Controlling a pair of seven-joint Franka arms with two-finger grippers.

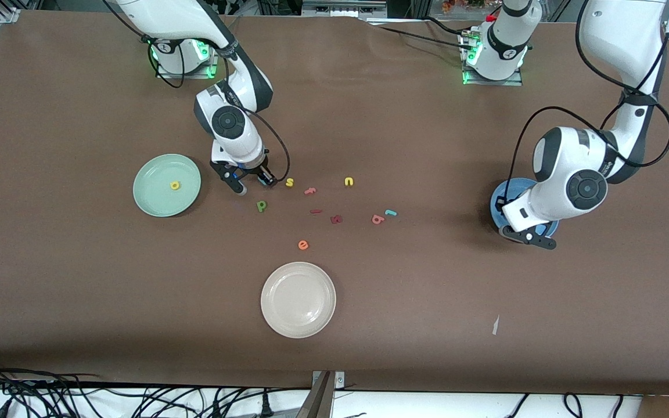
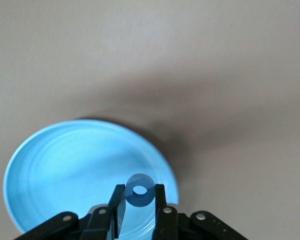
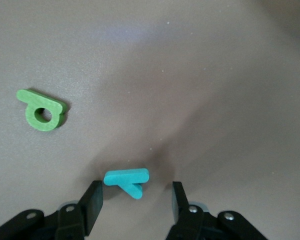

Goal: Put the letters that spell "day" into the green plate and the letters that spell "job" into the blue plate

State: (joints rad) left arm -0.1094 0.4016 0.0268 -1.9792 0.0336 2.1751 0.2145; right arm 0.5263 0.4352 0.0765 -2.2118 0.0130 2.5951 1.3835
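Right gripper (image 3: 135,200) astride teal y-shape (image 3: 127,180)

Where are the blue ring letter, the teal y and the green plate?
blue ring "o" (image 2: 139,190), left wrist view, on its rim beside the hole.
teal y-shape (image 3: 126,178), right wrist view, on its long bar.
green plate (image 1: 154,174), front view, on bare plate floor.

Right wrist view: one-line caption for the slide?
Right hand, fingers open, straddles the teal y lying on the table, with the green letter nearby.
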